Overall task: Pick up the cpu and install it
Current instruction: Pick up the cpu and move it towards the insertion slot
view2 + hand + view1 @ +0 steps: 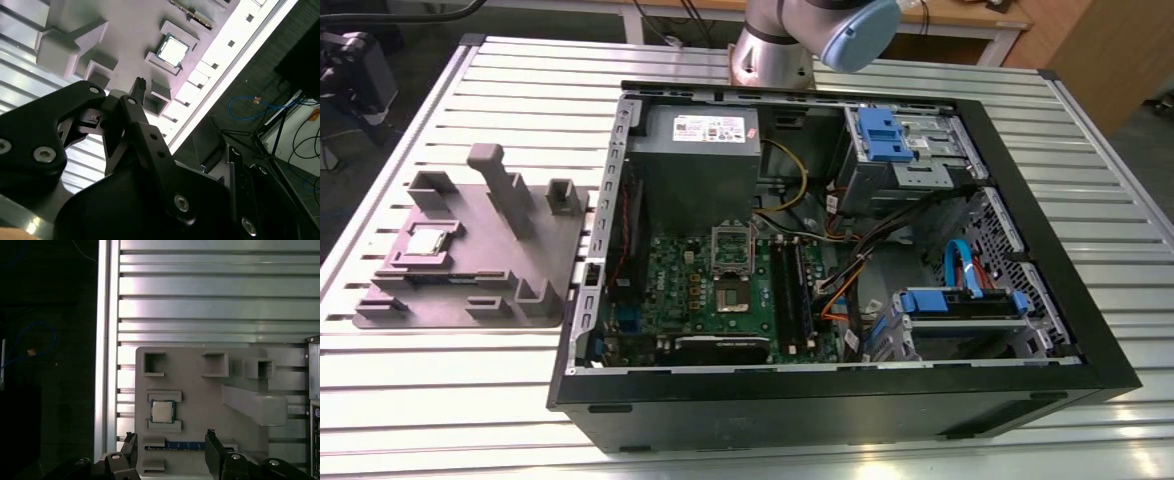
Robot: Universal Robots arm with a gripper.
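The cpu is a small square chip with a silver top. It lies flat in a recess of the grey holder plate, between two low ridges. In the first wrist view my gripper hovers above the plate, open, its two black fingertips spread wide with nothing between them and the cpu just beyond them. The second wrist view shows the cpu ahead of one black fingertip. In the exterior view the cpu sits on the plate at the exterior view's left, and the motherboard's socket lies inside the open computer case.
A blue-edged memory stick lies in a slot of the plate near the cpu. Tall grey posts stand up from the plate. The case holds a grey power supply, black RAM slots, cables and blue drive bays. The ribbed metal table ends close beside the plate.
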